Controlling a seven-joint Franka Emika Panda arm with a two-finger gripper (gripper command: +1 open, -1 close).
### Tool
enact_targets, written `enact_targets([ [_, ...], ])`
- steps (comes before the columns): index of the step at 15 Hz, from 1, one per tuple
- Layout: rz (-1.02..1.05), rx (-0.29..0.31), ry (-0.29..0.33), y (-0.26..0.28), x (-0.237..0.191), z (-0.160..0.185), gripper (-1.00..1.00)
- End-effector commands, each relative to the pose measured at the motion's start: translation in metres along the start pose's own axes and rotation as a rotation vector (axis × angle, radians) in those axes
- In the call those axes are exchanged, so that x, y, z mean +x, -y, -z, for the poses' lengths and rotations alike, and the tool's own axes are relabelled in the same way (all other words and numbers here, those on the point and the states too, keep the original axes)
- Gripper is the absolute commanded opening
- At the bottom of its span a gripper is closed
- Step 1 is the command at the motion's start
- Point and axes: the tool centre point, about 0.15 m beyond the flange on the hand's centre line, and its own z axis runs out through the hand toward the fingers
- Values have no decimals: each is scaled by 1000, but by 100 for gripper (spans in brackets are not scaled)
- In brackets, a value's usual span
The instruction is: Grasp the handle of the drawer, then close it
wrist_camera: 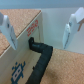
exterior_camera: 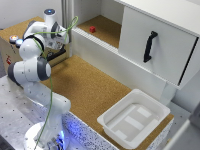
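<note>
The fingers (wrist_camera: 41, 29) were spread wide, empty, hovering over the drawer (wrist_camera: 17, 60) of the cork-topped box. The handle (wrist_camera: 41, 60) looked like a stiff black bar, probably slick-ish; pinching it mid-bar seemed the safest bet.

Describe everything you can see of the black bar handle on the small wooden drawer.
The short black bar handle shows best in the wrist view. It looks matte, with rounded ends, and stands off the drawer's pale wooden front panel on a stubby mount. Nothing touches it: the robot's hand is open, its white fingers spread to either side of the bar.
</note>
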Motion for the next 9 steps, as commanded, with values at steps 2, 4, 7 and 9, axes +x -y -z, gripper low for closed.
enact_targets([
  [2,-5,-118,-27,13,4,48,100],
  [4,-5,-118,-27,13,4,48,100],
  [7,-5,-118,-27,13,4,48,100],
  [9,-5,-118,-27,13,4,48,100],
])
